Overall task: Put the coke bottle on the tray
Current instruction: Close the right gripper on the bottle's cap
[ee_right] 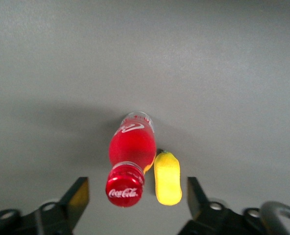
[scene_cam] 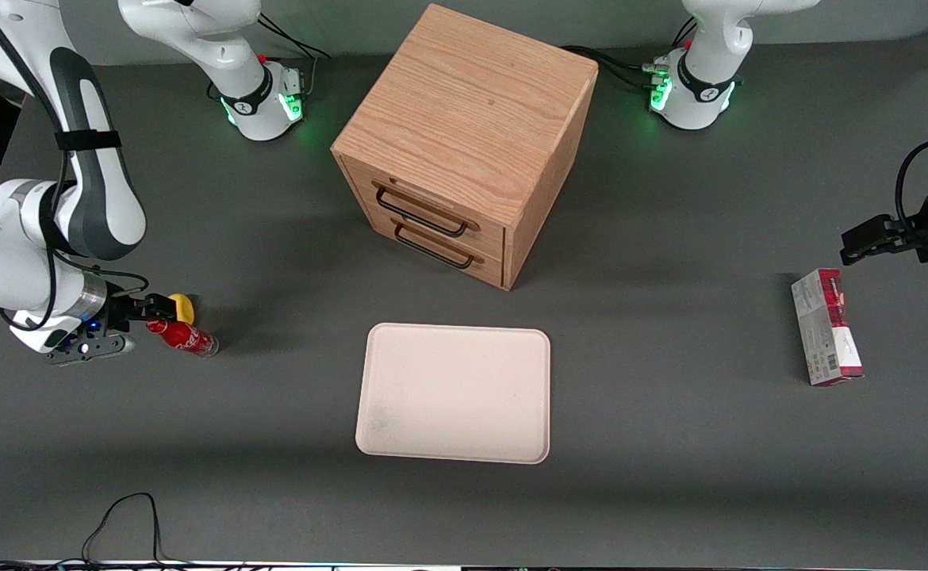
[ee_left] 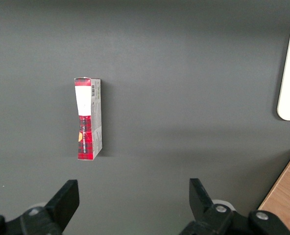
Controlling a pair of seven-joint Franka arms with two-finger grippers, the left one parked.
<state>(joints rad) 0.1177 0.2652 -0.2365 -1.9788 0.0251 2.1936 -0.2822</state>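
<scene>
The coke bottle (scene_cam: pixel 184 337) is small and red, toward the working arm's end of the table, with its red cap (ee_right: pixel 125 191) pointing at my gripper and its clear base away from it. It is apart from the cream tray (scene_cam: pixel 454 392), which lies flat in front of the drawer cabinet, nearer the front camera. My right gripper (scene_cam: pixel 147 322) is open just at the bottle's cap. In the right wrist view the cap and a yellow lemon-like lump (ee_right: pixel 167 178) both sit between my two open fingers (ee_right: pixel 80 192). Nothing is held.
The yellow lump (scene_cam: pixel 182 306) touches the bottle, a little farther from the front camera. A wooden two-drawer cabinet (scene_cam: pixel 464 143) stands mid-table. A red-and-grey carton (scene_cam: pixel 826 325) lies toward the parked arm's end and also shows in the left wrist view (ee_left: pixel 88 119).
</scene>
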